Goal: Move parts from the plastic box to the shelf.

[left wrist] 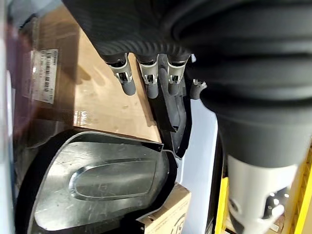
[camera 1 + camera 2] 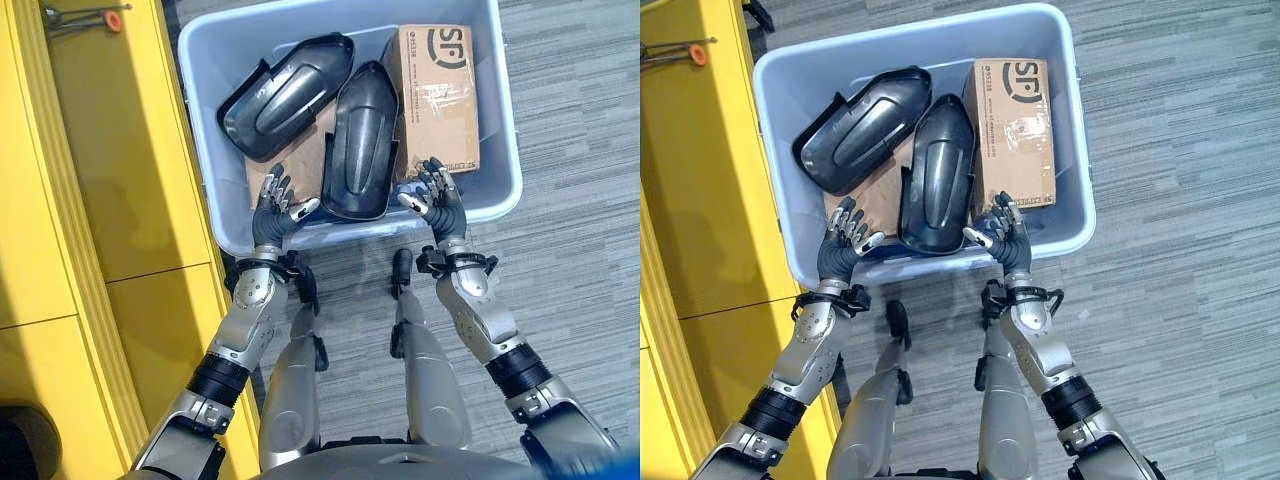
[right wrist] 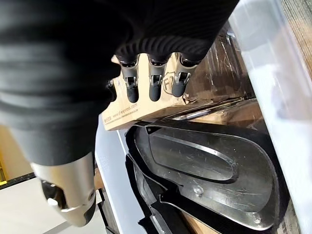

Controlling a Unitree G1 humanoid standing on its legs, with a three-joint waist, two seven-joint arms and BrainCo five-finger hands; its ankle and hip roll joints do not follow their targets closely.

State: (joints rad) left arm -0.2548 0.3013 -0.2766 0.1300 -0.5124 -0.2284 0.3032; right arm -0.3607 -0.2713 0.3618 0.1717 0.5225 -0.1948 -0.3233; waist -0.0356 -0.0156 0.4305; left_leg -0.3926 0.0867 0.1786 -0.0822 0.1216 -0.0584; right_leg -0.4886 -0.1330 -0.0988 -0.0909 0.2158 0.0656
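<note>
A pale blue plastic box (image 2: 500,190) stands on the floor before me. In it lie two black moulded shell parts: one (image 2: 285,95) at the far left, the other (image 2: 360,140) running lengthwise down the middle. A brown cardboard carton (image 2: 435,95) leans at the right, and flat cardboard (image 2: 300,160) lies under the parts. My left hand (image 2: 270,215) hovers over the box's near rim, left of the middle part, fingers relaxed and holding nothing. My right hand (image 2: 438,200) hovers at the near rim to that part's right, likewise open and apart from it.
A yellow shelf unit (image 2: 100,180) runs along the left side, close against the box. An orange-handled tool (image 2: 85,17) lies on its far end. Grey striped carpet (image 2: 580,120) spreads to the right and in front of the box.
</note>
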